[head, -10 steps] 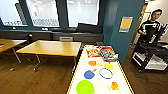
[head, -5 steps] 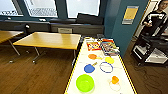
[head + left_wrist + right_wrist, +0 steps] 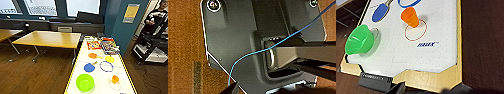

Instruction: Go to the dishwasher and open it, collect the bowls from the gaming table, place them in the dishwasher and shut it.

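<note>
Neither the left nor the right gripper's state can be told from the wrist views, where the left one looks down on wooden floor [image 3: 185, 50]. The green bowl [image 3: 85, 82] is large, translucent lime and upright with its mouth up, near the near left corner of the gaming table [image 3: 100, 77]; the much smaller orange cup [image 3: 115, 79] stands mouth up on a red ring to its right, well apart. The white, yellow-edged table runs lengthwise away from the robot toward a teal wall [image 3: 120, 27], beside a wooden table [image 3: 50, 38], and a person [image 3: 156, 18] stands far right.
</note>
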